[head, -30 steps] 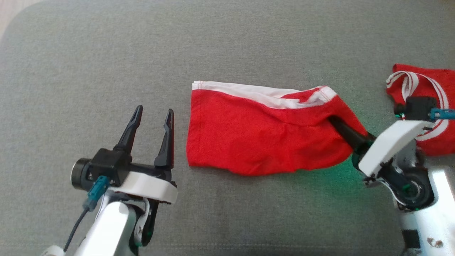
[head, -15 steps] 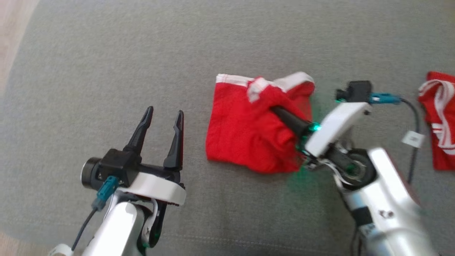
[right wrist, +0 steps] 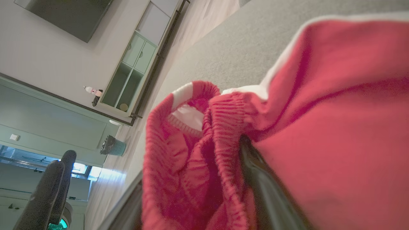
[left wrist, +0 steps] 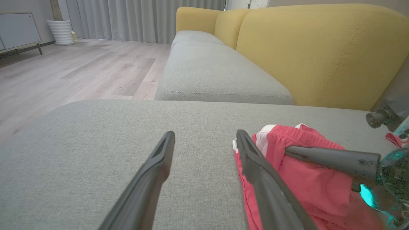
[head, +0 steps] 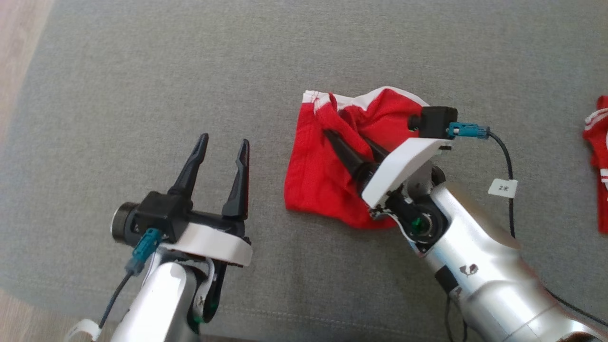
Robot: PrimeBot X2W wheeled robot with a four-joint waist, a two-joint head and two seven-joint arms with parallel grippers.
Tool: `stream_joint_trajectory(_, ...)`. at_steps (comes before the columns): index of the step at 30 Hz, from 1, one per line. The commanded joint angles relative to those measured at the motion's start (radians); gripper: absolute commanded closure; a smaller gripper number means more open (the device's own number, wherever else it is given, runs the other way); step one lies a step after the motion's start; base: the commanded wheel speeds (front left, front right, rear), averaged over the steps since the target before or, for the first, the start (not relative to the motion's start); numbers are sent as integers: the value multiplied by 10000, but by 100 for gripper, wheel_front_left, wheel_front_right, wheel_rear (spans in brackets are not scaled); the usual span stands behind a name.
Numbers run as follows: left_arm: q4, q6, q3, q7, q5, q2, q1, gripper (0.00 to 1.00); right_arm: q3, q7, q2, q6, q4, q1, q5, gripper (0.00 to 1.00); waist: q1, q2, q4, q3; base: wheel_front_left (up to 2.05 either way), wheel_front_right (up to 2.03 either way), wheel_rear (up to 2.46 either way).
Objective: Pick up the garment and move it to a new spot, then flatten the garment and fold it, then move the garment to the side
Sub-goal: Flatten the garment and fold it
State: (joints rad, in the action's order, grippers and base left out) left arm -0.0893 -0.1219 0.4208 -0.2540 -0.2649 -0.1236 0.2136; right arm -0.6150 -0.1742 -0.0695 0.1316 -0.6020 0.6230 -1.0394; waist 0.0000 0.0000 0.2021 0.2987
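Since a second ago my right gripper [head: 347,138] has swung from the right-hand end of the red shorts [head: 313,175] over to their left part. It dragged that end with it, so the shorts are now doubled into a short, rumpled bundle instead of lying spread out. The head camera has turned a little as well, which accounts for the whole scene sliding sideways. The right gripper's jaws were pinched on the cloth then; now they stand apart, both dark fingers [head: 343,151] splayed on top of the red fabric and pointing toward the white-trimmed corner. Through the right wrist camera I see bunched waistband cloth lying loose in the gap and draped against one finger.

The shorts lie on the grey sofa seat [head: 142,71], roughly midway between its far and near edges. They are well away from its left edge, where wooden floor [head: 19,47] shows.

My left gripper [head: 224,142] is over bare seat just beside the shorts' left side and nearer the near edge, jaws wide and holding nothing. In its wrist camera one finger overlaps the hem; I cannot tell whether they touch.

A second red garment [head: 599,161] with white stripes lies well apart toward the seat's right side. The yellow backrest [left wrist: 319,54] rises beyond the far edge, off to the right.
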Motion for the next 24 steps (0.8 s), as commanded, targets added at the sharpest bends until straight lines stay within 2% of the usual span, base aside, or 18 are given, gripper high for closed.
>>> stream_joint_trajectory(1,311,46,-418,-78,140,-73,291,0,-268,317,192,-9,419,344,99,0,0,0,-70,-4,0,0,0)
stream_joint_trajectory(5,289,69,-506,-78,208,-90,262,0,-647,1416,149,-9,969,379,700,0,0,0,-289,-38,0,0,0)
stream_joint_trajectory(10,260,67,-615,-78,265,-146,200,0,-758,2209,-457,-9,1907,-46,1221,0,0,0,-645,-186,0,0,0)
stream_joint_trajectory(15,243,42,-713,-78,288,-244,72,0,-587,2092,-992,-9,2452,-568,1796,0,0,0,-993,-392,0,0,0)
stream_joint_trajectory(24,218,12,-700,-78,298,-326,-3,0,262,1700,-1128,-9,3512,-1420,2341,0,0,0,-1193,-608,0,0,0)
